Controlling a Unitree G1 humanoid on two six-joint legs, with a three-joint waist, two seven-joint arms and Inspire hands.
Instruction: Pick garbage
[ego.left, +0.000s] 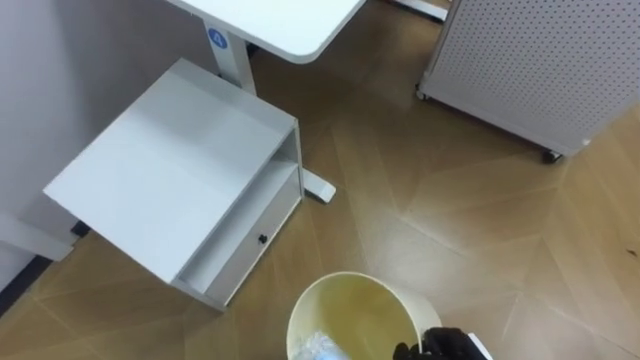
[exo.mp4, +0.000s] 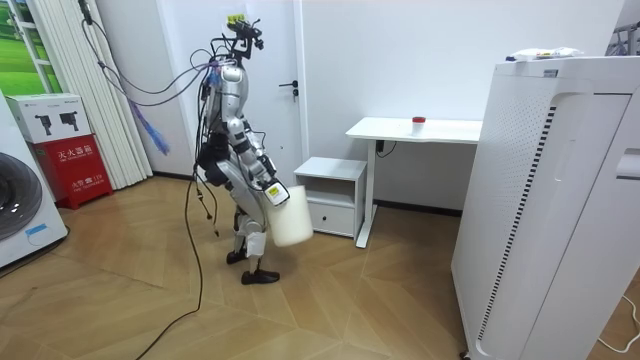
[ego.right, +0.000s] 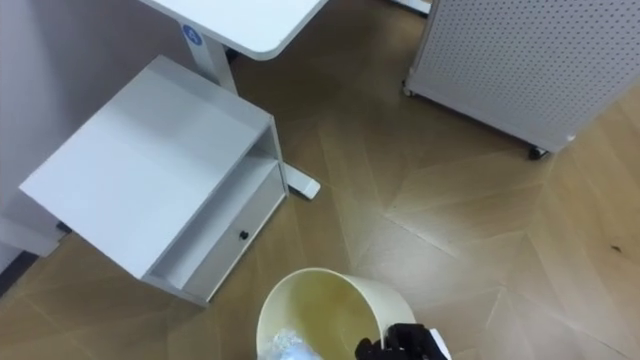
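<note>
At the near edge, my right hand (ego.left: 447, 346) is clamped over the right rim of the cream waste bin (ego.left: 352, 300). Crumpled pale garbage (ego.left: 320, 348) lies inside it, just left of those fingers, so I'd judge that hand nearer.

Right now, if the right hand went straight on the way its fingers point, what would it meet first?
The bin: the right hand grips its rim with fingers aimed inward, so it would probably meet the inner wall first, though depth is unclear.
</note>
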